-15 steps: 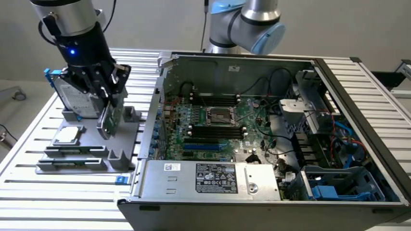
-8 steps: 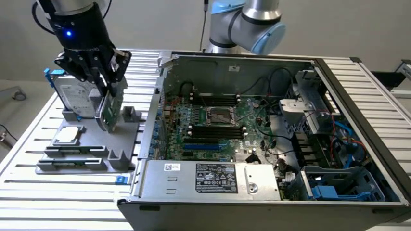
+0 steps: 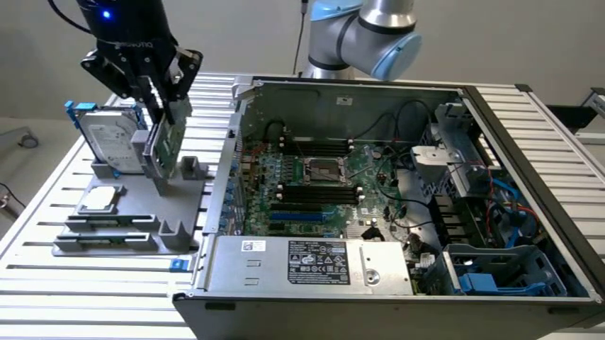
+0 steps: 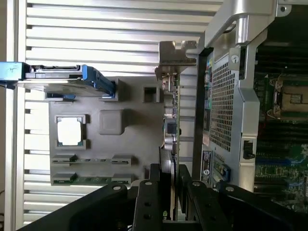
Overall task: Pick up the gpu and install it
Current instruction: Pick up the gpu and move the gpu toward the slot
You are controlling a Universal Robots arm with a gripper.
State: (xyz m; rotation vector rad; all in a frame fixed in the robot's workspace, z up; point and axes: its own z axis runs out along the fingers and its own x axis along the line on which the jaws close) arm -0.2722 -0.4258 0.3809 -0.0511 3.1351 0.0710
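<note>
The exterior view gives me soft, even light: the bench (image 3: 42, 184) slats gleam pale and the inside of the computer case (image 3: 378, 315) lies in mild shadow. In the wrist view the slats burn out to white glare, while the tool (image 4: 168, 169) clamped on the gpu (image 4: 171, 126) shows near-black, backlit.

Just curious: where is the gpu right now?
The gpu stands upright in the hand at the exterior view's left, beside the hard drive, outside the computer case.

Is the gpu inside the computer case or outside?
Outside: the gpu stands on edge at the grey holder beside the case, in the gripper.
</note>
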